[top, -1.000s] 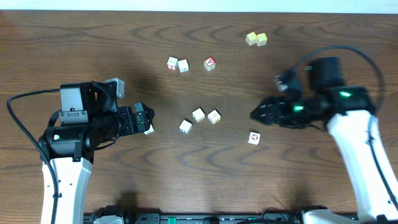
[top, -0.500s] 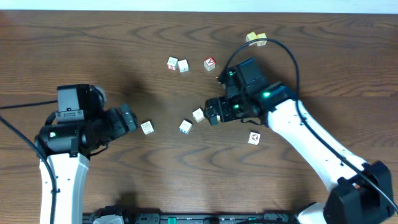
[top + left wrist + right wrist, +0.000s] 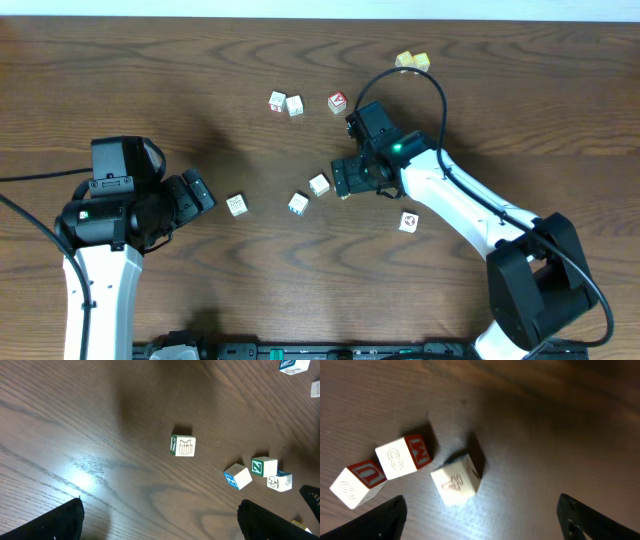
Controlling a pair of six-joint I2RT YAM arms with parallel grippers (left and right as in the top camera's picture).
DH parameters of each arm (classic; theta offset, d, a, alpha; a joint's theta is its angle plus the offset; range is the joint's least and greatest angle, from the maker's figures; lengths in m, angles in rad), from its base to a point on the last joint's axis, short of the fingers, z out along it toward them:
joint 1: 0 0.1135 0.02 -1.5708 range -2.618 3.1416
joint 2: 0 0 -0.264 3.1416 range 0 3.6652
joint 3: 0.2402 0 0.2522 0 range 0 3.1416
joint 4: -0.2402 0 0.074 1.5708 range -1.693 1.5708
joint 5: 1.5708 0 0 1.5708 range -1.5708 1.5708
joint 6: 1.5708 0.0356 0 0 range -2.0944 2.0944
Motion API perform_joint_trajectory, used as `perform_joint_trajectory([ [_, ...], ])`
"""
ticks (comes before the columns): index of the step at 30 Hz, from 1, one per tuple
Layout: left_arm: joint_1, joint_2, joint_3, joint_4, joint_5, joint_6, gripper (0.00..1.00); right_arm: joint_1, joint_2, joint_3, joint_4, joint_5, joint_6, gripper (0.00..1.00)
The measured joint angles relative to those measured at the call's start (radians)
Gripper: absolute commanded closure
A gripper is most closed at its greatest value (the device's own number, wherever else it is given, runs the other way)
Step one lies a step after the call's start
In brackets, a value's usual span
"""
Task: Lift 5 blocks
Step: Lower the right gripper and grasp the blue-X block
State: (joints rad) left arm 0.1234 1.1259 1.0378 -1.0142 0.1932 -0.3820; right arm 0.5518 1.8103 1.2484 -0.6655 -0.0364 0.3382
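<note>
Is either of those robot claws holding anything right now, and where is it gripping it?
Nothing is held. The left gripper and right gripper are both open, and the blocks near them lie loose on the table.

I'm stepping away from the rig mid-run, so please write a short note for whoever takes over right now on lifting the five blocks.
Left claw: open, empty, beside the near block without touching it.
Right claw: open, over the centre block, not gripping it.
Blue-marked block and green-marked block sit next to the centre block, toward the left arm; lone block lies nearer the right arm.
Done: cannot tell how many were lifted; all five rest on the table.
Left: probably close on the centre block, lift, then the others.
</note>
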Motion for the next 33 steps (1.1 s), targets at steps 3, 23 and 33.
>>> perform_joint_trajectory([
  [3,0.0,0.0,0.0,0.0,-0.002,-0.004,0.02,0.002,0.023,0.0,0.021,0.005,-0.085,0.16],
  [23,0.0,0.0,0.0,0.0,-0.009,-0.007,0.02,0.003,0.153,0.0,0.056,-0.116,-0.436,0.4],
  [33,0.0,0.0,0.0,0.0,-0.011,-0.007,0.02,0.003,0.171,0.0,0.103,-0.106,-0.365,0.69],
])
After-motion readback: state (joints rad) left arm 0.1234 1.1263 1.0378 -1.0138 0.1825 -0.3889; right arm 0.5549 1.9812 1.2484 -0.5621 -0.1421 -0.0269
